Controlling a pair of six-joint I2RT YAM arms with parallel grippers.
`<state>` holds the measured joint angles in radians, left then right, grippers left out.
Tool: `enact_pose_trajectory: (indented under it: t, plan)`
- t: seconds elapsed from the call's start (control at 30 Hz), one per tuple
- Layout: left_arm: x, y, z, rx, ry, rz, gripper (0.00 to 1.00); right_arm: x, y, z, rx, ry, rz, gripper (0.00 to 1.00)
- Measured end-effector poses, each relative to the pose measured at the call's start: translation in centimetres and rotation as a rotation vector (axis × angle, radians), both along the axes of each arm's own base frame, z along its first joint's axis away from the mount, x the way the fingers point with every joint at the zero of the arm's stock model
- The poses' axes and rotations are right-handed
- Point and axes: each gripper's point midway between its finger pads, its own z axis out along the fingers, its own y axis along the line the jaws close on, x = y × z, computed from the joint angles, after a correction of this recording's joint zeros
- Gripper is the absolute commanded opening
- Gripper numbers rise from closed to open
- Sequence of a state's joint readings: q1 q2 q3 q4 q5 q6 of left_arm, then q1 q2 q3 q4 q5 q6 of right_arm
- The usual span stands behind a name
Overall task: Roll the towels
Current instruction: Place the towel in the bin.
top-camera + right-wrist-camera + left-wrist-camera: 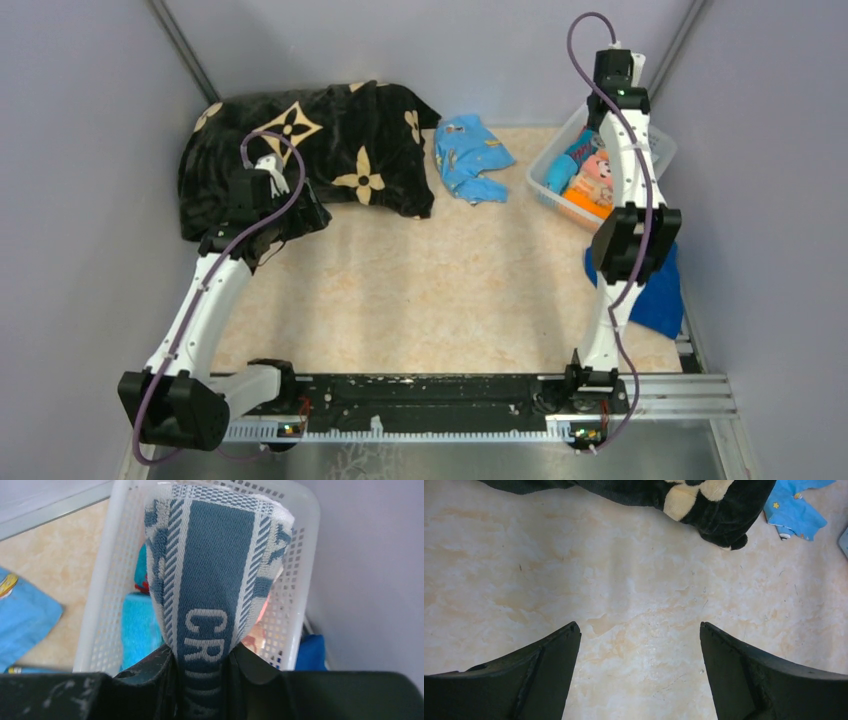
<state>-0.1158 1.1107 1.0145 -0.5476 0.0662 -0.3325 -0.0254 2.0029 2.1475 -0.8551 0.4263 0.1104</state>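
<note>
My right gripper (pixel 202 652) is shut on the white towel with dark-blue print (pixel 215 555). The towel is held as a folded bundle right above the white mesh basket (pixel 105 595). A turquoise towel (pixel 137 630) lies inside that basket. The large royal-blue towel (pixel 655 290) lies on the table's right edge, partly behind the right arm. My left gripper (pixel 639 627) stands wide open over bare table with nothing between its fingers, just in front of the black blanket (pixel 709 505).
The black blanket with cream flowers (pixel 310 150) is heaped at the back left. A light-blue printed cloth (pixel 470 155) lies beside it. The basket (pixel 545 170) at the back right also holds orange and pink items. Grey walls close in on both sides.
</note>
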Motion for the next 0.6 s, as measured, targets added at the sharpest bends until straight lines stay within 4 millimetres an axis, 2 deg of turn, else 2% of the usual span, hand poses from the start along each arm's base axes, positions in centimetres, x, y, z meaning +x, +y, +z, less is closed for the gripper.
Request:
enact_pose_trajectory:
  t: [0.17,0.33,0.5,0.6]
  plan:
    - [0.0,0.2,-0.7,0.011,0.016,0.002,0.94,2.7,-1.4,-5.6,0.079,0.045,-0.138,0.0]
    - [0.1,0.2,-1.8,0.02,0.05,-0.002,0.94,3.8,-1.3,-11.2,0.129,0.106,-0.195,0.0]
    - [0.3,0.4,-2.5,0.024,0.071,0.002,0.94,5.4,-1.1,-14.0,0.156,0.092,-0.206,0.0]
    - [0.3,0.6,-2.7,0.025,0.078,0.008,0.94,6.5,-0.8,-14.8,0.172,0.069,-0.192,0.0]
